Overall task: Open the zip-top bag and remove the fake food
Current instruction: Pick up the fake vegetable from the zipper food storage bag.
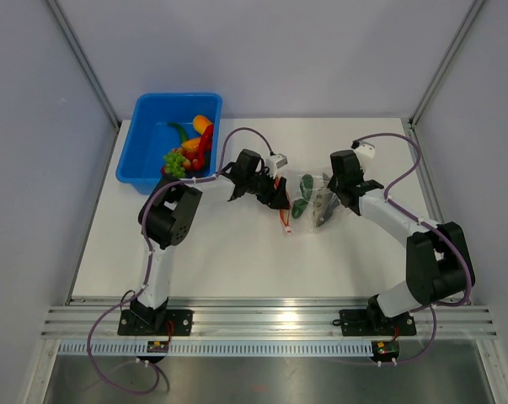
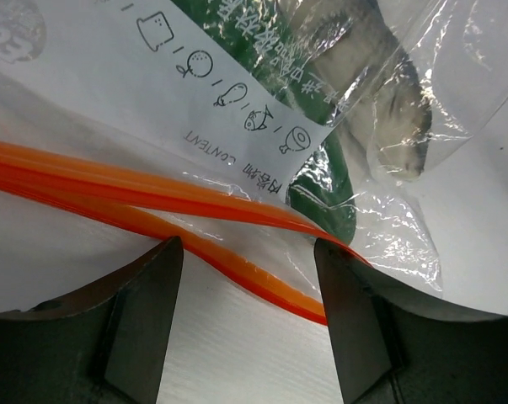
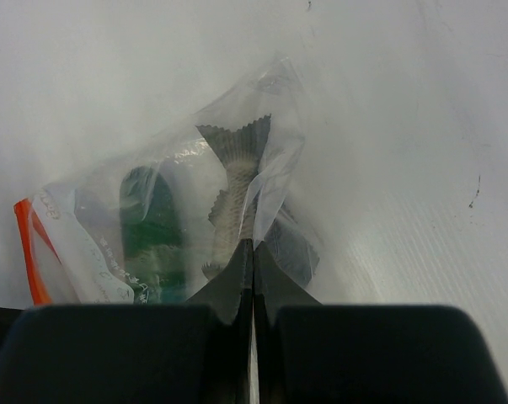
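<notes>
The zip-top bag point(image 1: 308, 202) lies crinkled at the table's middle between both grippers. Its orange zip strip point(image 2: 152, 189) has parted into two bands, below a white label point(image 2: 152, 76). Inside lie two pieces of fake food, a green cucumber point(image 3: 148, 227) and a grey fish point(image 3: 232, 194). My left gripper point(image 2: 247, 248) is open at the bag's zip end, and the lower orange band crosses between its fingertips. My right gripper point(image 3: 252, 246) is shut on a fold of clear plastic at the bag's opposite end. More fake food point(image 1: 190, 143) sits in the blue tub.
The blue tub point(image 1: 131, 156) stands at the back left of the white table, holding a yellow-orange pepper, red pieces and green grapes. Grey walls enclose the table on three sides. Purple cables loop over both arms.
</notes>
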Action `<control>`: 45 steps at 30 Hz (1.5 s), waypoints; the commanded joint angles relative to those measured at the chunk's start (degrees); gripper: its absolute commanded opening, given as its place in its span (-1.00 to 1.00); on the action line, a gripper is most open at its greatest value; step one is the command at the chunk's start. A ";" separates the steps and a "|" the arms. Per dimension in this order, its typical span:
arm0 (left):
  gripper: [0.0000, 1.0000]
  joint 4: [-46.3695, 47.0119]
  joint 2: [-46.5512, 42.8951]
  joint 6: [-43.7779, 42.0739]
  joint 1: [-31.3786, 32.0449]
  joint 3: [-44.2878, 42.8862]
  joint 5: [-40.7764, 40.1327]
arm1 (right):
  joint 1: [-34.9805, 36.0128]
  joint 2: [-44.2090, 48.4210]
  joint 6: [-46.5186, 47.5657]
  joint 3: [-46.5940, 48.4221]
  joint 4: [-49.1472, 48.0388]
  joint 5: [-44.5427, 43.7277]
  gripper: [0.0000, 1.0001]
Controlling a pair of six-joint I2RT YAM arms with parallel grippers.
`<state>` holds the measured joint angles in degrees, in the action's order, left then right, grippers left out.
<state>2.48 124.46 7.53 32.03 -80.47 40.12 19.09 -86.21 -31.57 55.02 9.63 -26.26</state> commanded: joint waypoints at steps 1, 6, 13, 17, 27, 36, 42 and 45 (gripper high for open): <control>0.35 -1.17 -4.75 -3.66 0.14 2.33 -7.67 | -0.28 0.70 -0.33 -0.18 -1.89 -0.46 -1.00; 0.33 1.56 -7.48 -3.93 0.14 5.75 -9.36 | -0.28 0.52 -0.33 -0.01 -1.98 -0.19 -1.00; 0.10 6.40 -8.80 -2.00 0.14 7.87 -4.18 | -0.28 0.17 -0.60 0.17 -1.98 0.33 -1.00; -0.01 7.01 -8.27 -1.64 0.14 7.87 -2.68 | -0.28 -0.01 -0.60 0.35 -1.98 0.51 -1.00; 0.00 7.01 -7.31 -2.26 0.84 6.99 1.01 | -0.28 0.17 -0.60 0.26 -1.98 0.60 -1.00; 0.33 3.41 -3.71 -2.08 1.10 3.74 0.93 | -0.28 0.43 -0.68 0.08 -1.98 0.77 -1.00; 0.53 3.31 -2.30 0.03 1.10 2.42 2.86 | -0.28 0.61 -0.68 -0.09 -2.07 1.04 -1.00; 0.79 4.89 -2.56 1.08 1.10 3.12 3.83 | -0.37 0.61 -0.68 -0.09 -2.16 1.12 -1.00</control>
<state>5.04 121.58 7.29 32.95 -75.90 41.36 19.09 -86.21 -31.57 55.02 9.26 -25.82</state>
